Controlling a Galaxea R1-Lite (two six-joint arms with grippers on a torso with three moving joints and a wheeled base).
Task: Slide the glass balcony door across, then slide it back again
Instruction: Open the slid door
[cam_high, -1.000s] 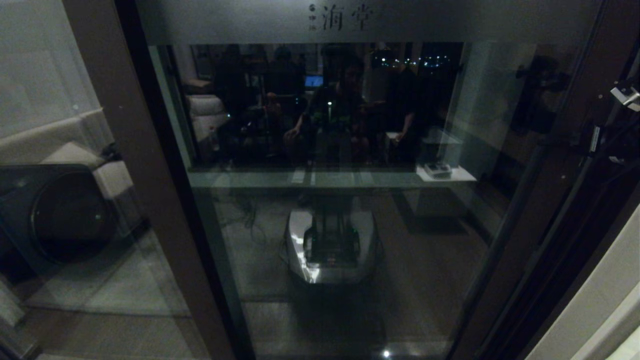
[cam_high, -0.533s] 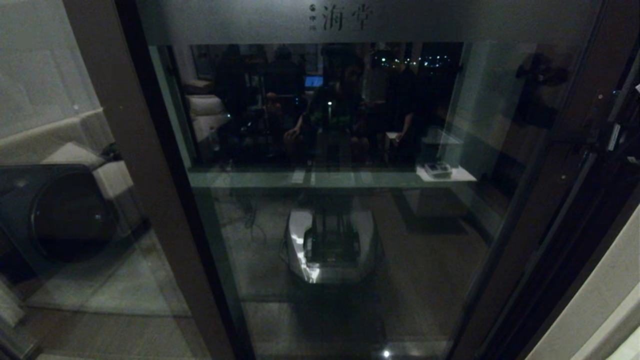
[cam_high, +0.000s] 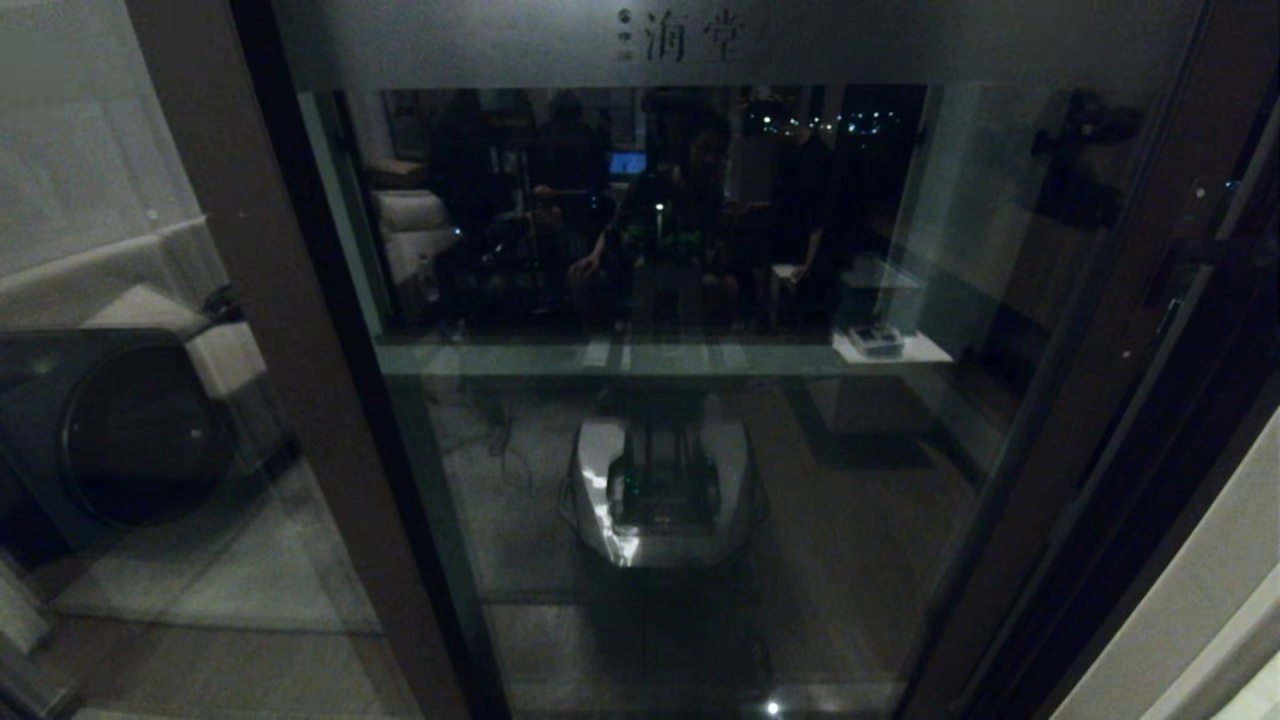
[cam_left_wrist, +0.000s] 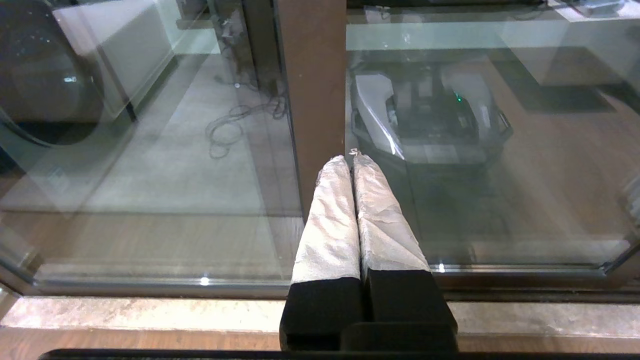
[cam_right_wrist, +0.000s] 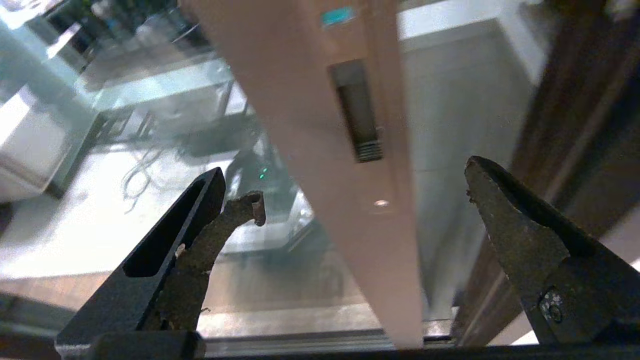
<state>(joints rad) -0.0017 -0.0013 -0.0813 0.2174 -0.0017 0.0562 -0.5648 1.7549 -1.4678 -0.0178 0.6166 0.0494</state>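
Note:
The glass balcony door (cam_high: 860, 480) fills the head view, with a frosted band (cam_high: 700, 45) across its top and dark brown stiles on both sides. In the right wrist view its edge stile (cam_right_wrist: 320, 100) carries a narrow recessed handle slot (cam_right_wrist: 356, 112). My right gripper (cam_right_wrist: 352, 182) is open in front of that stile, just below the slot, one finger on each side and apart from it. My left gripper (cam_left_wrist: 348, 159) is shut on nothing, its white-wrapped fingers (cam_left_wrist: 330, 220) pointing at the other brown stile (cam_left_wrist: 312, 75). I cannot tell if they touch it. Only my right arm shows in the head view.
Left of the door, a second glass pane (cam_high: 120, 200) shows a dark appliance with a round front (cam_high: 130, 430). The robot's base is mirrored in the glass (cam_high: 660, 490). A pale stone sill (cam_left_wrist: 150, 315) runs along the floor track. A light wall (cam_high: 1200, 620) stands at the right.
My right arm, seen at the head view's right edge a second ago, is still in that view. The door has not visibly shifted.

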